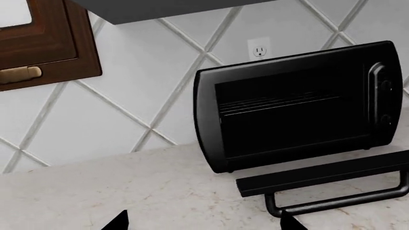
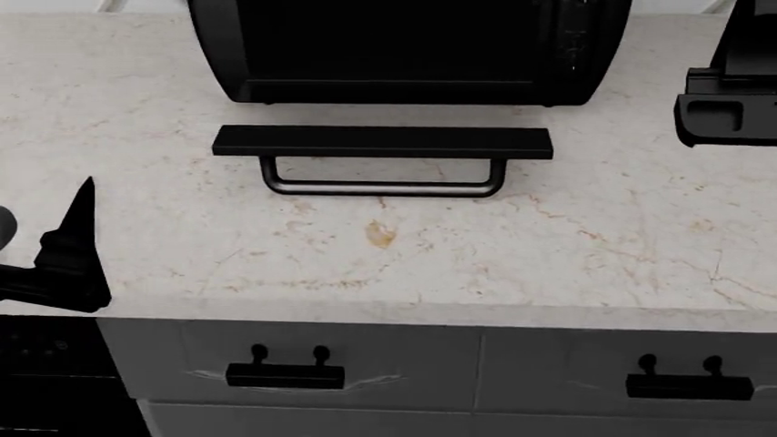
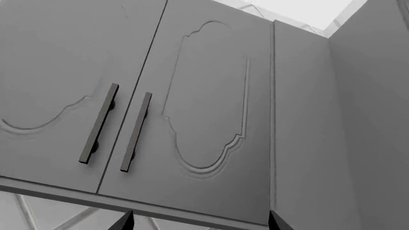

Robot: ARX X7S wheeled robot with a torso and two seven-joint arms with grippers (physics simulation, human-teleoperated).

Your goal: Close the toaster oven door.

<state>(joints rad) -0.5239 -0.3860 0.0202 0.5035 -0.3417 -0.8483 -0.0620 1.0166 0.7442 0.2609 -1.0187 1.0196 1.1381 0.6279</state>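
While toaster oven door [image 2: 381,142] down flat on counter [image 2: 547,246]: path unobstructed, both arms' jaws released.

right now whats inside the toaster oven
Through the open front of the toaster oven, only wire rack lines show. The rest of the cavity is too dark to tell.

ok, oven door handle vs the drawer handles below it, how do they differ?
The door handle is one long U-shaped tube under the flat black bar of the open door, lying over the counter. The drawer handles are short flat bars, each hung on two small knobs, mounted on vertical grey drawer fronts. There is one door handle but two drawer handles in view. All are black.
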